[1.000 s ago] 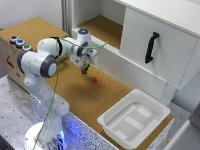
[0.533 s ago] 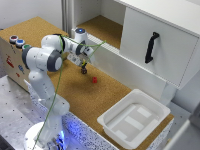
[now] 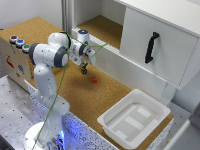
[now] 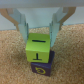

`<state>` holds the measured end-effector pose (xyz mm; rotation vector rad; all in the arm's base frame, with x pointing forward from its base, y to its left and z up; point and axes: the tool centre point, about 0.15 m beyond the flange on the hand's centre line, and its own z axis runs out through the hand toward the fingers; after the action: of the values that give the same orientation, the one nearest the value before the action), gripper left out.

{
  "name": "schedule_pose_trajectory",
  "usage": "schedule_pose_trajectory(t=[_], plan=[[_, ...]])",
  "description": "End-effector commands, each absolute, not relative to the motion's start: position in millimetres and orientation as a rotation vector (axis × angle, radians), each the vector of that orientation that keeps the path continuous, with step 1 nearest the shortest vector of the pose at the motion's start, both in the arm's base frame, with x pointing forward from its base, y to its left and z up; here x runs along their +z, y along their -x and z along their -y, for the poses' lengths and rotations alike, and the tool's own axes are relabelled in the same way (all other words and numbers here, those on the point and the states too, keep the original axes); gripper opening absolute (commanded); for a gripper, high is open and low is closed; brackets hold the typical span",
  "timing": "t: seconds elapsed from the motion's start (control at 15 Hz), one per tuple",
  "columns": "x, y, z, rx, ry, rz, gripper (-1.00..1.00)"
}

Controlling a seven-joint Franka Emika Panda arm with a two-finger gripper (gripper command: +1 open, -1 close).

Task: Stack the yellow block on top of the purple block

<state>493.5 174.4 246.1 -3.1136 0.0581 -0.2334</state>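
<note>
In the wrist view the yellow block (image 4: 38,49), marked with a dark T, sits off-centre to the left over the purple block (image 4: 39,69), which rests on the cork surface. My gripper (image 4: 40,36) straddles the yellow block, with one finger against each upper side, shut on it. In the exterior view the gripper (image 3: 85,68) points down at the cork tabletop close to the white cabinet ledge. Both blocks are only a small dark speck under its fingers there.
A small red cube (image 3: 94,79) lies on the cork just to the exterior view's right of the gripper. A white tray (image 3: 134,120) stands at the front right. A white cabinet with a black handle (image 3: 151,47) lines the back. A box with coloured buttons (image 3: 16,41) stands at the left.
The gripper has come down a little and moved across the cork. The red cube has not moved.
</note>
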Motion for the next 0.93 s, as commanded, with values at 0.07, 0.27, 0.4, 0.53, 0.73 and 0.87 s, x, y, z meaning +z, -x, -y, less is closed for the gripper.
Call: schedule_pose_trajectory(t=[0.07, 0.27, 0.4, 0.53, 0.73, 0.87], plan=[[252, -507, -177, -0.083, 3.244, -0.092, 1.0], [285, -492, -164, -0.139, 3.235, -0.099, 1.0], [302, -488, -159, -0.187, 3.228, -0.096, 1.0], [321, -488, -157, -0.25, 3.224, -0.093, 1.0], [353, -485, -159, -0.344, 3.213, -0.09, 1.0], [369, -478, -158, -0.367, 3.22, -0.122, 1.0]])
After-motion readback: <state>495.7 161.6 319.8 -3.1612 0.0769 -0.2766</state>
